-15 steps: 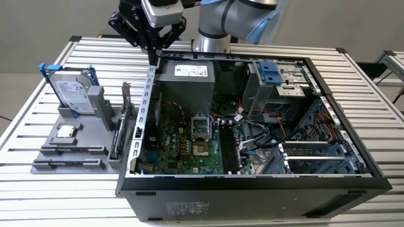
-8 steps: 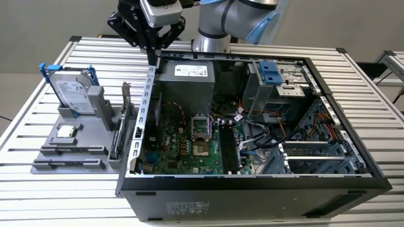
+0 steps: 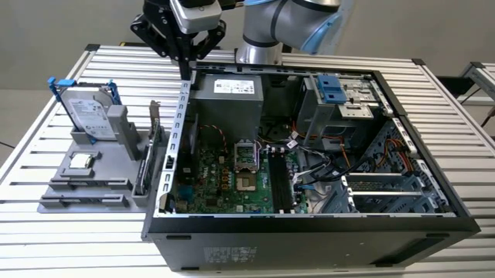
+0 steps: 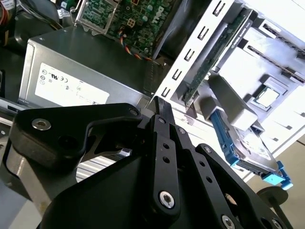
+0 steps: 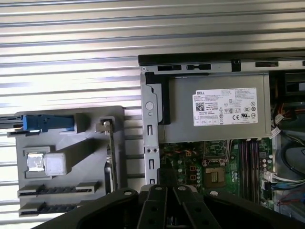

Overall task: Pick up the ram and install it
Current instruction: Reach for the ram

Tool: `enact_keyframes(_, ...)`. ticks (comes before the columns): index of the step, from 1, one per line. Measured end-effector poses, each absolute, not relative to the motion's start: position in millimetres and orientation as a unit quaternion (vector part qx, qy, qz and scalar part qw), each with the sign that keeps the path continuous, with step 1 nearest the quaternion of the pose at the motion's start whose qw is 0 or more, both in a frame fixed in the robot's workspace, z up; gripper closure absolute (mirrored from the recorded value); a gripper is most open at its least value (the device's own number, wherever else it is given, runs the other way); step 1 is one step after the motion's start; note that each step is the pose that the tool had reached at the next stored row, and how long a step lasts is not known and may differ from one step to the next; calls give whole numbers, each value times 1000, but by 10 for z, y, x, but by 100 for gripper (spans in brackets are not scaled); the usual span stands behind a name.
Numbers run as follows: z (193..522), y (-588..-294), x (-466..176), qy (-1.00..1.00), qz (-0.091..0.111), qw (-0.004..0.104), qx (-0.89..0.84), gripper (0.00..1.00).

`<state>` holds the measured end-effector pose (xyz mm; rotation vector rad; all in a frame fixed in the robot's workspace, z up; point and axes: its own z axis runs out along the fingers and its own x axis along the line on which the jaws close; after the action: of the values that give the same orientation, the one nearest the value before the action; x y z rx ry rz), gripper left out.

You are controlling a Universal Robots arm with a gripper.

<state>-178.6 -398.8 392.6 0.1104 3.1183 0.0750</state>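
My gripper (image 3: pixel 185 70) hangs high over the back of the open computer case (image 3: pixel 309 223), above its wall on the exterior view's left, beside the grey power supply (image 3: pixel 228 99). The black fingers meet at their tips in both wrist views, gripper (image 4: pixel 159 107) and gripper (image 5: pixel 167 193), shut with nothing between them. The ram is hidden from me. The motherboard's black slots (image 3: pixel 280 179) lie far below the gripper, slots (image 5: pixel 248 164) beside the processor socket. The grey holder (image 3: pixel 58 191) outside the case has two long narrow slots (image 5: pixel 57 191) at its front.
The holder carries an upright hard drive (image 3: pixel 89 116) in a blue frame, a small chip (image 3: pixel 83 162) and a dark card (image 3: pixel 150 156) on edge. Cables (image 3: pixel 332 165) and a drive cage (image 3: pixel 340 95) crowd the case's other side. Slatted table (image 3: pixel 69 243) surrounds everything.
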Motion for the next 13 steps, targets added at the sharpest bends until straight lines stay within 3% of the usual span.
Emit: enact_keyframes(13, 3926, -3988, -1816, 999, 24, 10, 35, 100)
